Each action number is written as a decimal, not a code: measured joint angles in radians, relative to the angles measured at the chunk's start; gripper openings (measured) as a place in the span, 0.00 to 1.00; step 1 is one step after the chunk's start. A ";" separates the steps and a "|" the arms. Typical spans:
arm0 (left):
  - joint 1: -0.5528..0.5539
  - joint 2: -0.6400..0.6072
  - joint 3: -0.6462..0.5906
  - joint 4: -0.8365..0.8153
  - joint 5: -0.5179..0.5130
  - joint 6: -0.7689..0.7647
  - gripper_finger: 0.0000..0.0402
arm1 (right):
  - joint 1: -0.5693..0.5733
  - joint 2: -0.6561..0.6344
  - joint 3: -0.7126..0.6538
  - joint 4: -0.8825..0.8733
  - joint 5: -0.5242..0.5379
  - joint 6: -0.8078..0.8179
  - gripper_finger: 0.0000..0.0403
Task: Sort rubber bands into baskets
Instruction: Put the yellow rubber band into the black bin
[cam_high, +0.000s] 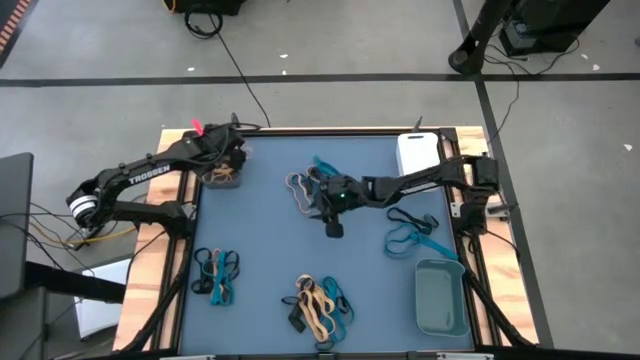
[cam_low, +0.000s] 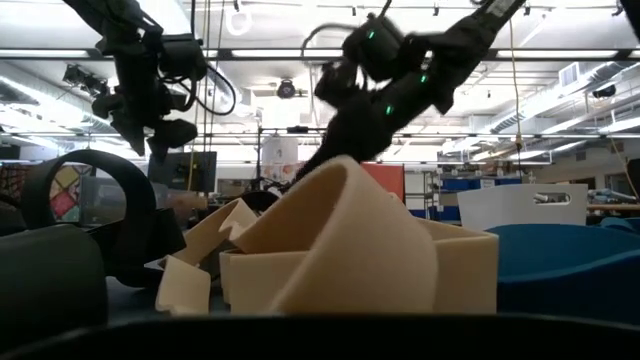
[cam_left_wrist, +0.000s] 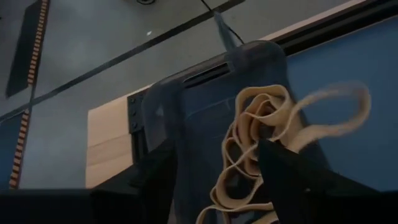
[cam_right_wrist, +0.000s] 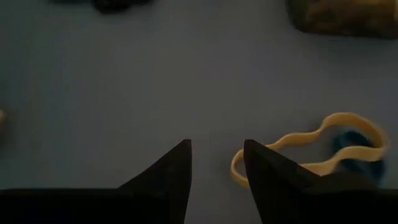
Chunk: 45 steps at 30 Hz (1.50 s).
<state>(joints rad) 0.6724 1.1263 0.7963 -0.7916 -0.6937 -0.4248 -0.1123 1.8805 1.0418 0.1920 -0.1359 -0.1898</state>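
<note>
The left gripper (cam_high: 228, 160) hangs parted over the dark basket (cam_high: 222, 176) of tan bands (cam_left_wrist: 249, 149), while the right gripper (cam_right_wrist: 216, 163), fingers narrowly apart and empty, hovers mid-mat beside a tan band (cam_right_wrist: 311, 152)

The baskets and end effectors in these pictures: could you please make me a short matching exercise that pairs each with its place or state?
Column one:
1. dark basket
2. white basket
3. grey-teal basket
4. right end effector

Column two:
A. near right corner of the table, nothing visible inside
B. open above the blue mat, mid-table
C. far left corner, tan rubber bands inside, left end effector over it
D. far right corner

Pairs: 1-C, 2-D, 3-A, 4-B
</note>
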 joint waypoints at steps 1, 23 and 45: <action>-0.008 0.000 0.000 0.013 0.001 0.004 0.56 | 0.000 0.029 0.014 -0.005 0.001 -0.003 0.39; -0.045 0.234 0.000 0.297 0.141 0.271 0.56 | -0.021 0.227 0.236 -0.238 0.061 0.011 0.38; -0.033 0.462 0.059 0.282 0.059 0.531 0.45 | -0.029 0.221 0.234 -0.250 0.064 0.011 0.31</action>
<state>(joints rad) 0.6395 1.5879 0.8555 -0.5099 -0.6347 0.1058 -0.1413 2.1017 1.2755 -0.0577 -0.0719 -0.1787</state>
